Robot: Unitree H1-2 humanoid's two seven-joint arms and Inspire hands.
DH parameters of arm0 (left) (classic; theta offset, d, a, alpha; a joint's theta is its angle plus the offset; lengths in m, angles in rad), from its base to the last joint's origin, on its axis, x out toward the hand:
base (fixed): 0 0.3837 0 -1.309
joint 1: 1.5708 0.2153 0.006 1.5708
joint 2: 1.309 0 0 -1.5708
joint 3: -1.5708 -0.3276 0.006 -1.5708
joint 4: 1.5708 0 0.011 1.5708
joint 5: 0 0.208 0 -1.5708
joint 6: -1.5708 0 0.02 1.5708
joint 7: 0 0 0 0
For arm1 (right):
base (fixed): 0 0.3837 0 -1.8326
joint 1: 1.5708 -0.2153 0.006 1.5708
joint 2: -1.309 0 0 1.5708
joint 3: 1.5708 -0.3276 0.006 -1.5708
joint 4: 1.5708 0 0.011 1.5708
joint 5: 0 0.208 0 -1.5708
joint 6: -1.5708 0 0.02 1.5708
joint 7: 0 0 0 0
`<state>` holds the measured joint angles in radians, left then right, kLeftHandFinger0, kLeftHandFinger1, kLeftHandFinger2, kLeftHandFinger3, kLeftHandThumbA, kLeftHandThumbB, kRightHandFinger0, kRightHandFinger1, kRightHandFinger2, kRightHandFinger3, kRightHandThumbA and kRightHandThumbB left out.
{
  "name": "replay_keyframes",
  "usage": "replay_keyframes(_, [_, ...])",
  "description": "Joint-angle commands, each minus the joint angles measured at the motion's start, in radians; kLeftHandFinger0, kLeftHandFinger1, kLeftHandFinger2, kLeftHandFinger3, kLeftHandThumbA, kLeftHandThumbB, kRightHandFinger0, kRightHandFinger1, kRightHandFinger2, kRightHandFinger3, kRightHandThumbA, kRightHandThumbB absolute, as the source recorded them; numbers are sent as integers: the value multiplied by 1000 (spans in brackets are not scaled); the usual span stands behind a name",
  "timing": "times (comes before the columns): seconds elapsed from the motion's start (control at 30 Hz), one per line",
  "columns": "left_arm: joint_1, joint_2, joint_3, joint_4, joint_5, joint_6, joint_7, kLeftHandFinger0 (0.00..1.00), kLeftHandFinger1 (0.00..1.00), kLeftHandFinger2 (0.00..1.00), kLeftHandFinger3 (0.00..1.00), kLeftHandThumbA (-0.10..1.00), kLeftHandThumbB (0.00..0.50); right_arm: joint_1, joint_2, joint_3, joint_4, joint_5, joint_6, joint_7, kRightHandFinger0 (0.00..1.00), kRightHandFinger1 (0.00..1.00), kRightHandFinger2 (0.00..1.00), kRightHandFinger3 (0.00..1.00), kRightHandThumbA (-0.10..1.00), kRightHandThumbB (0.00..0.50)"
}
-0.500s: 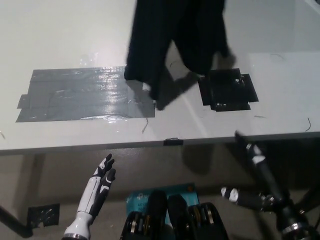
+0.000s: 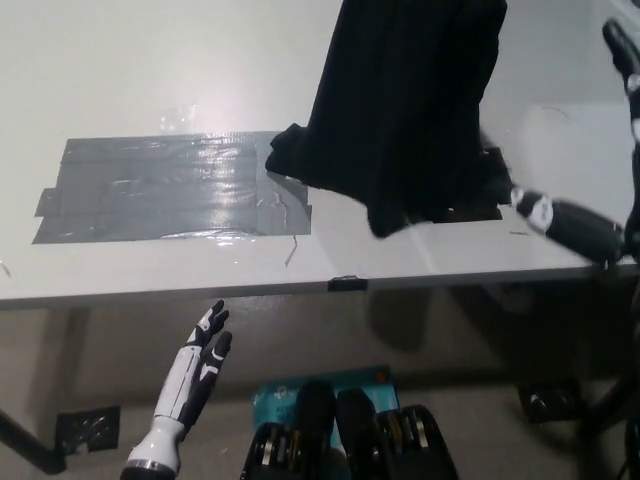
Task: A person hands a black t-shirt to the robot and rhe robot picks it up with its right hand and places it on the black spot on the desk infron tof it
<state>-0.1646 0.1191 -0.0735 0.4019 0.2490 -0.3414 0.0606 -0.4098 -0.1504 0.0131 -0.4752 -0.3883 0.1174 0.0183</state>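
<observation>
Black t-shirt [image 2: 405,110] hangs over the counter [image 2: 150,70], bulk above the right half, lower folds covering most of the black spot [image 2: 492,190]; only a sliver of the spot shows at the shirt's right edge. One cloth corner reaches the grey tape patch [image 2: 160,190]. Right robot hand [image 2: 585,225] raised at the right edge, just beside the shirt, fingers spread; can't tell if it grips cloth. Left robot hand [image 2: 195,375] rests below the counter's front edge, released, fingers apart.
</observation>
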Motion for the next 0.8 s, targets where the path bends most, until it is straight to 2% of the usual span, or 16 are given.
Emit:
replay_keyframes(0.0, [-21, 8, 6, -3, 0, -55, 23, 847, 1000, 1000, 1000, 1000, 494, -118, -24, -42, 96, -47, 92, -16, 1000, 1000, 1000, 1000, 1000, 380])
replay_keyframes(0.1, [-22, 9, 7, -10, 2, -48, 20, 854, 1000, 1000, 1000, 1000, 490, -204, -24, -71, 199, -34, 96, -49, 1000, 1000, 1000, 1000, 1000, 382])
replay_keyframes(0.3, [-23, 9, 5, -9, 3, -46, 15, 834, 1000, 1000, 1000, 1000, 494, -337, -18, -103, 372, 23, 124, -40, 1000, 1000, 1000, 1000, 1000, 458])
replay_keyframes(0.43, [-24, 5, 4, -15, 1, -37, 13, 819, 1000, 1000, 1000, 1000, 491, -403, -12, -111, 461, 54, 150, -24, 1000, 1000, 1000, 1000, 1000, 479])
replay_keyframes(0.57, [-31, 8, 4, -8, 2, -45, 14, 832, 1000, 1000, 1000, 1000, 488, -491, -7, -108, 593, 75, 157, -28, 1000, 1000, 1000, 1000, 1000, 452])
replay_keyframes(0.63, [-33, 10, 3, -8, 0, -45, 10, 824, 1000, 1000, 1000, 1000, 487, -529, -5, -104, 647, 83, 159, -28, 1000, 1000, 1000, 1000, 1000, 457])
replay_keyframes(0.7, [-39, 10, 2, -4, -1, -49, 8, 825, 1000, 1000, 1000, 1000, 497, -561, 6, -104, 686, 104, 158, -30, 1000, 1000, 1000, 1000, 1000, 491])
replay_keyframes(0.77, [-42, 11, 1, 0, -4, -51, 5, 828, 1000, 1000, 1000, 1000, 500, -581, 7, -91, 707, 102, 149, -25, 1000, 1000, 1000, 1000, 1000, 500])
